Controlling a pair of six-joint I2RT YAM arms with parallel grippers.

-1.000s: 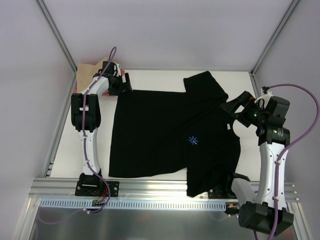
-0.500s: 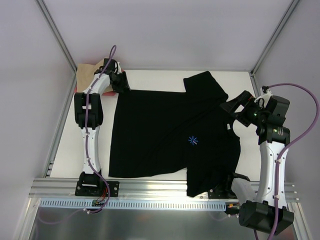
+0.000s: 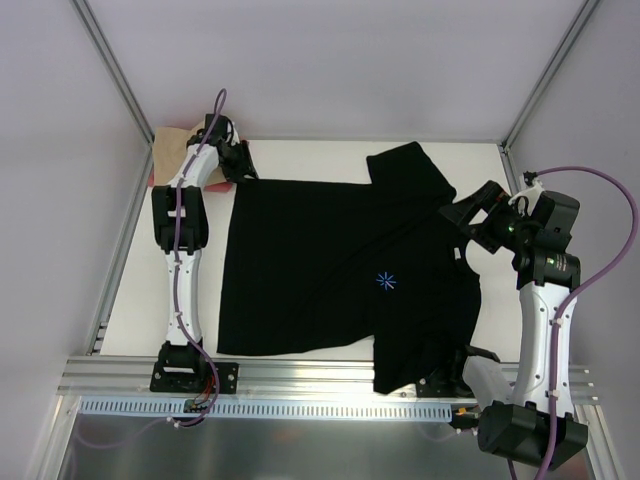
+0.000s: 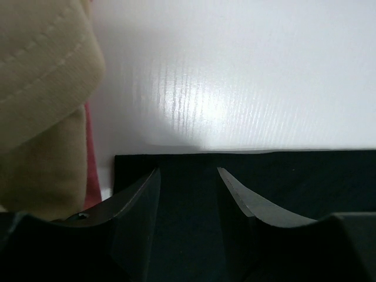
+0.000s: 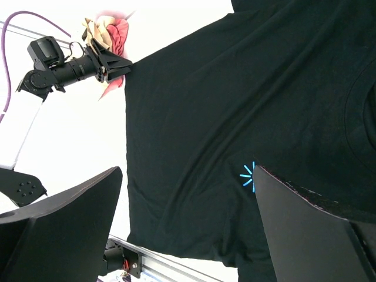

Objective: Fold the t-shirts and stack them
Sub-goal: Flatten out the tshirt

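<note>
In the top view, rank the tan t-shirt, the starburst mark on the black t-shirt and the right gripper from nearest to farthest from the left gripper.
Measured from the left gripper:
1. tan t-shirt, just left of it at the far-left corner.
2. starburst mark, mid-chest on the black t-shirt, toward the centre.
3. right gripper, over the shirt's right edge.

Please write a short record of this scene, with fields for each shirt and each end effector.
black t-shirt: spread flat, starburst mark up
tan t-shirt: bunched at the far left corner of the table
pink-red t-shirt: with the tan one, mostly hidden
left end effector: jaws apart, at the black t-shirt's far left corner
right end effector: wide open, above its right side
</note>
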